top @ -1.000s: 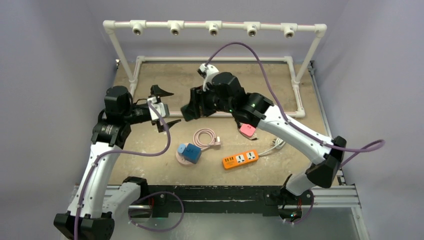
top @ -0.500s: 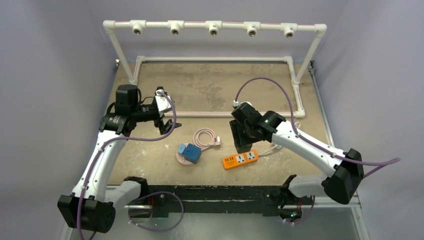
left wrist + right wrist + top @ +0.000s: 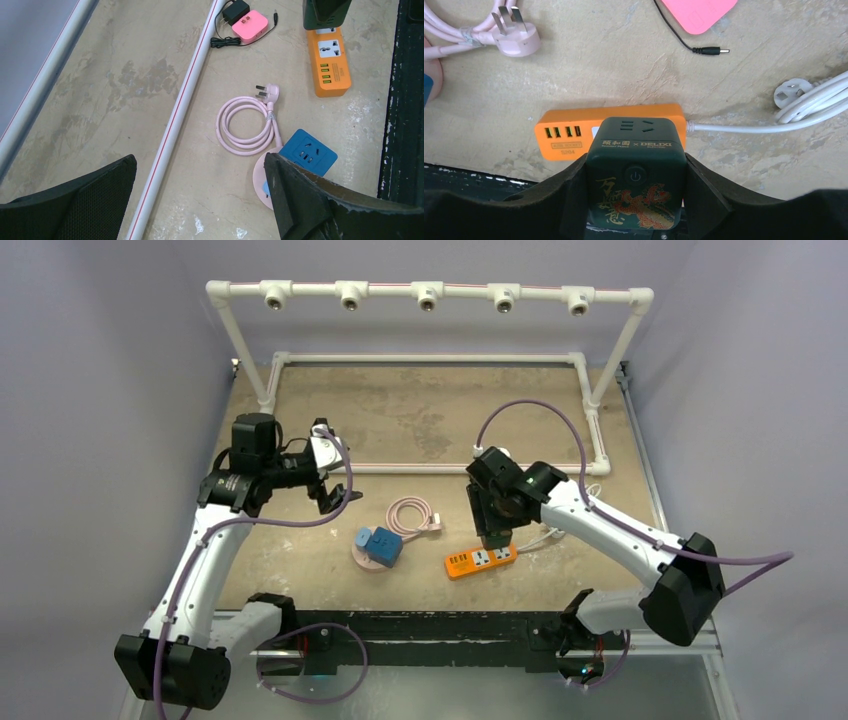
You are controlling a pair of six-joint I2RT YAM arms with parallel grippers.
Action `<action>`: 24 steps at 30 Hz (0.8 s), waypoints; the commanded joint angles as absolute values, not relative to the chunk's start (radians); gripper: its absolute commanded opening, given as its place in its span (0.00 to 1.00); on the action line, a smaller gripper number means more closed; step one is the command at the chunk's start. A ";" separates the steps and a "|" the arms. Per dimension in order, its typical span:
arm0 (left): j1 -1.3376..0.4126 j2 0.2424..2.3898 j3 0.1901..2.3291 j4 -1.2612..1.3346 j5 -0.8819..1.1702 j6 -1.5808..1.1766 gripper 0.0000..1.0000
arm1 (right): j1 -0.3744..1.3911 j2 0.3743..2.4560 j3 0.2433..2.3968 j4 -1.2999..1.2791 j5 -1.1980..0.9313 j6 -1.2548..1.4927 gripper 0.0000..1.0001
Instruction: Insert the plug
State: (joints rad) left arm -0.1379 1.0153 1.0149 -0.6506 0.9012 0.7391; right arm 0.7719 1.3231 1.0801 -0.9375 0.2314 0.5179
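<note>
My right gripper [image 3: 635, 200] is shut on a dark green cube plug adapter [image 3: 636, 165] with a gold dragon print. It holds the cube just above the right half of the orange power strip [image 3: 569, 135], which also shows in the top view [image 3: 481, 559] and the left wrist view [image 3: 327, 60]. The cube hides the strip's socket; contact cannot be told. My left gripper [image 3: 200, 190] is open and empty, high above the table left of the coiled pink cable [image 3: 247, 125] with its pink plug [image 3: 516, 42].
A blue socket cube [image 3: 380, 545] sits on a pink round base. A pink box [image 3: 248, 25] with a black adapter and thin black lead lies behind the strip. A white cord and plug [image 3: 791, 95] lie at the right. White PVC pipe frame [image 3: 430, 468] crosses the table.
My right arm swung from the table's middle down and right to the orange strip, then lowered the cube over it. My left arm lowered a little.
</note>
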 commanded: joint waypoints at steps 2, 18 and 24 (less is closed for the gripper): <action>-0.137 1.003 1.005 -0.648 0.927 0.764 0.97 | 0.772 1.315 1.056 -0.948 0.157 0.539 0.00; -0.137 0.997 1.013 -0.663 0.930 0.802 0.97 | 0.860 1.253 0.865 -0.912 -0.054 0.687 0.00; -0.137 1.001 1.019 -0.663 0.923 0.815 0.98 | 0.879 1.300 0.879 -0.846 0.047 0.695 0.00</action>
State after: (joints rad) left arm -0.1379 1.0058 1.0115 -0.6693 0.9020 0.7895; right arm 0.8757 1.2831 0.8433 -0.9195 -0.0166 0.6624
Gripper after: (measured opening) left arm 0.975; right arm 0.613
